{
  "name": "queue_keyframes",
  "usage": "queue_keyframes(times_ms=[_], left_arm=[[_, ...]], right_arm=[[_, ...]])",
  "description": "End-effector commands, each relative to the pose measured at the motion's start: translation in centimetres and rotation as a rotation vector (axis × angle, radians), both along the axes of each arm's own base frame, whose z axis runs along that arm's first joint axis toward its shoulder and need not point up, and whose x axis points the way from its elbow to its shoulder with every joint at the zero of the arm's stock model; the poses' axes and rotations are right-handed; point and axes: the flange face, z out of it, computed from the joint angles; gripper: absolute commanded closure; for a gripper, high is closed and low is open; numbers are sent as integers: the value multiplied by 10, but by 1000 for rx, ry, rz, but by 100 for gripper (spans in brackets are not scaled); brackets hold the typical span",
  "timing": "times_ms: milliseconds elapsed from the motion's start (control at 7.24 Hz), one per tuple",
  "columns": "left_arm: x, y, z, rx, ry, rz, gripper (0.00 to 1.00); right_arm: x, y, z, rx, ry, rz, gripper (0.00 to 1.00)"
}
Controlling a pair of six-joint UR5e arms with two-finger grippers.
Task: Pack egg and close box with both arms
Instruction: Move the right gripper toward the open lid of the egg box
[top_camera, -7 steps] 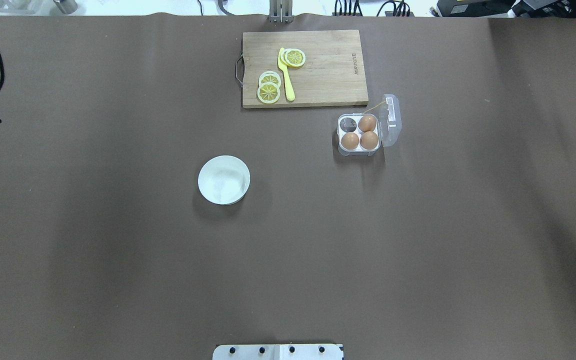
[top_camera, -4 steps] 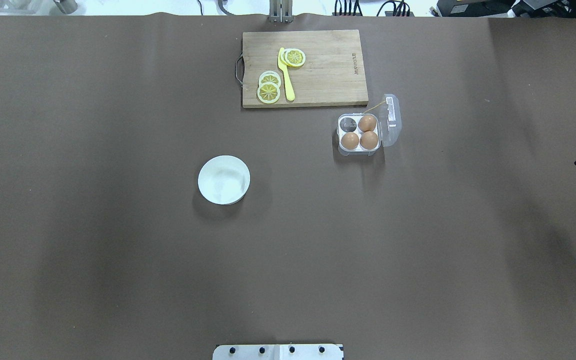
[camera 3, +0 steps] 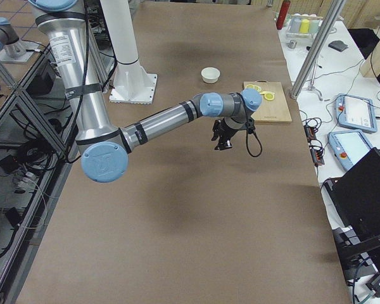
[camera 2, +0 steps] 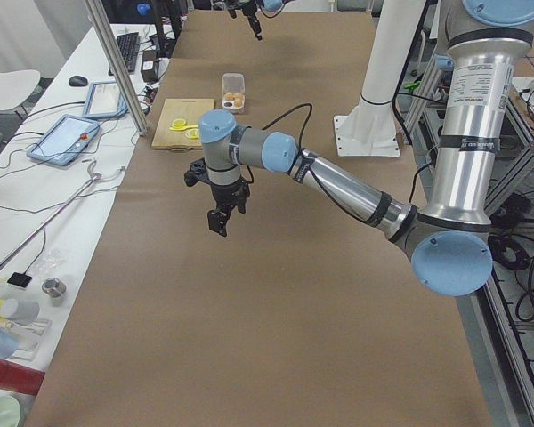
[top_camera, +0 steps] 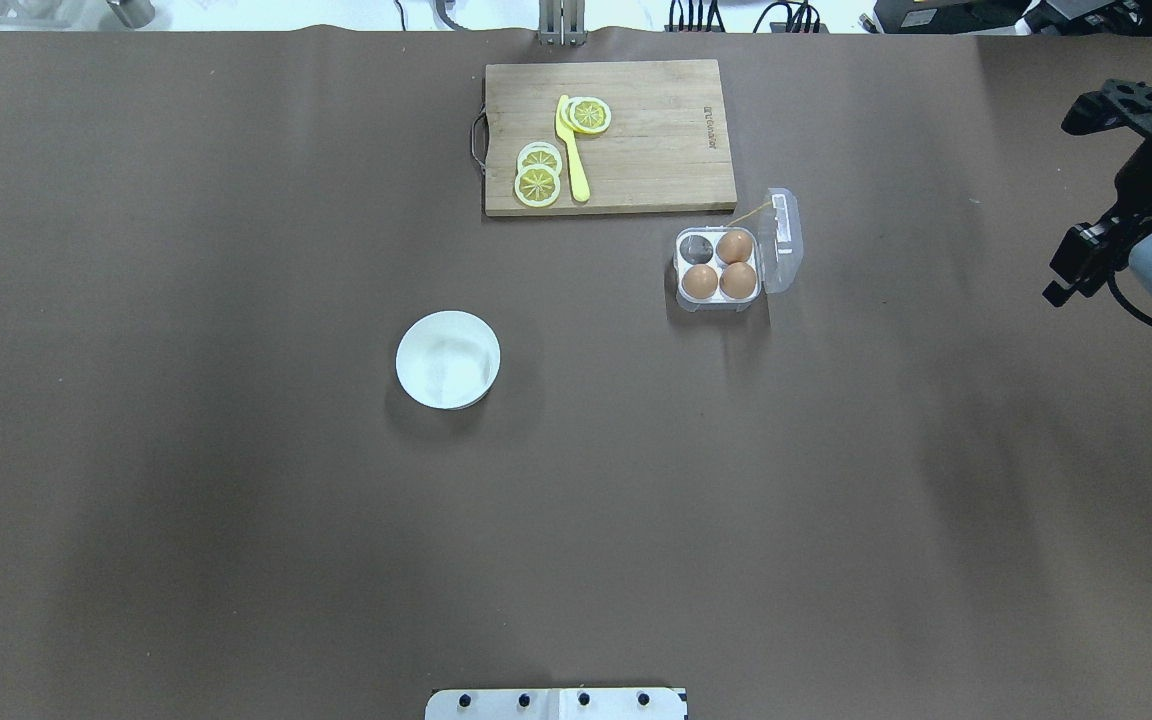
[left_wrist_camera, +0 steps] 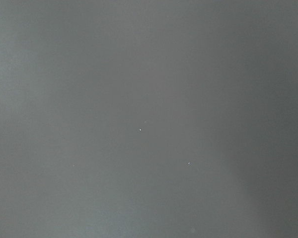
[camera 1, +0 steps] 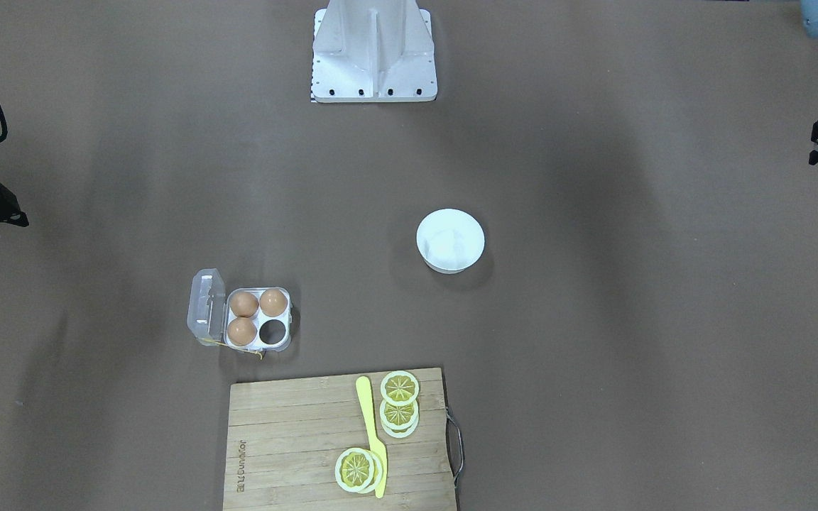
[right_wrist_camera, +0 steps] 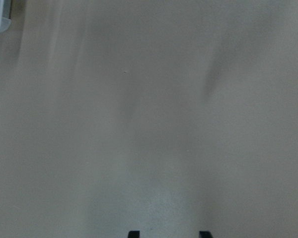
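Progress: you may judge the packing three parts done. The box holds three eggs, one cell is bare, and the lid is open. Filling that cell and closing the lid remain.
Left tool: hangs over bare table at the robot's left end, well apart from everything. Its fingers are wide apart.
Right tool: over bare table at the right end, well apart from the box. Its two fingertips stand apart with nothing between them.
Bowl: white, left of centre. No orange-brown egg shows in it, nor loose anywhere in view.
Box position: right of centre, just short of the near right corner of the cutting board, apparently not touching it.
Egg placement: both near cells and the far right cell. Each seems to stand on end, long axis vertical. The bare cell is far left.
Box heading: the tray sits nearly square to the table edges. The lid hinges on the right side, so tray and lid together run left to right, and closing means folding it leftward.
Cutting board: farthest, carrying lemon slices and a yellow knife.
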Motion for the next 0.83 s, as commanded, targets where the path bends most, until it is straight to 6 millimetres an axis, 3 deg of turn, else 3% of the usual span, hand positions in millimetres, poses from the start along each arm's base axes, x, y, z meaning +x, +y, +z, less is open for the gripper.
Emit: queue_keyframes(times_ms=[0, 276, 691], left_arm=[[-44, 14, 33, -14, 146, -67, 2], [-84, 21, 40, -31, 161, -159, 2], [-98, 46, 64, -34, 161, -185, 2]], right_arm=[[-17, -12, -9, -12, -30, -15, 55], [-30, -19, -5, -38, -35, -25, 57], [-60, -61, -35, -75, -94, -24, 67]])
